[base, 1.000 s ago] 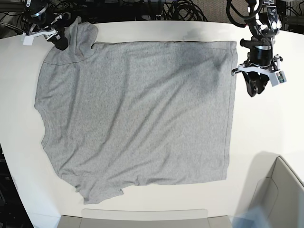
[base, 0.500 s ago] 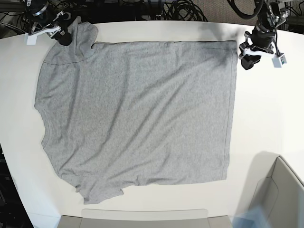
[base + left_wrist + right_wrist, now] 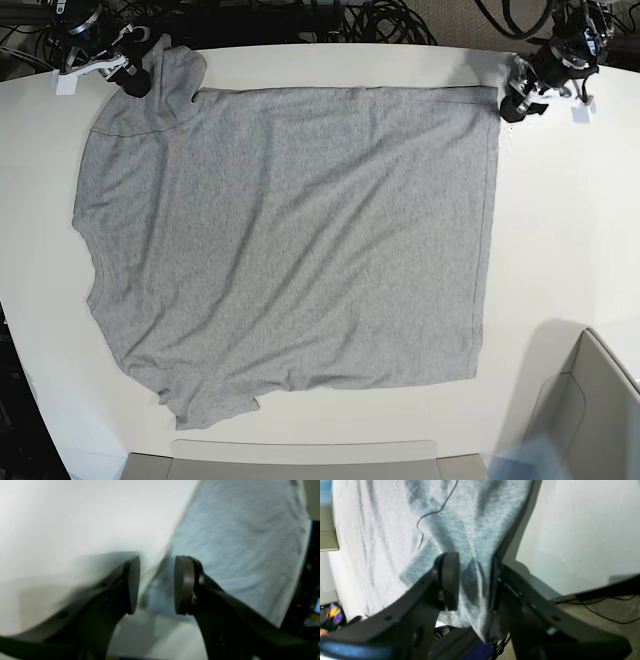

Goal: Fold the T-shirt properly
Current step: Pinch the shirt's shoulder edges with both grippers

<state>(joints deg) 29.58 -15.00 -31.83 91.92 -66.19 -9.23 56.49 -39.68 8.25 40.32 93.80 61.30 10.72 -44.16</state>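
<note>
The T-shirt (image 3: pixel 290 240) lies spread flat and plain side up on the white table (image 3: pixel 560 240), filling the middle of the base view, its long axis running left to right with the hem at the right edge. The left gripper (image 3: pixel 515 102), at the upper right of the base view, stands at the hem's far corner; in the left wrist view its jaws are parted and empty, with the hem edge passing through the gap between them, so the corner to be taken lies directly ahead of and between the pads. The right gripper (image 3: pixel 472 580), at the upper left of the base view, has its jaws set around a bunched sleeve (image 3: pixel 170 80), the cloth passing between the fingers. The fabric is a soft heather-grey knit, lightly rippled, with stitched seams; the table is smooth and matte.
</note>
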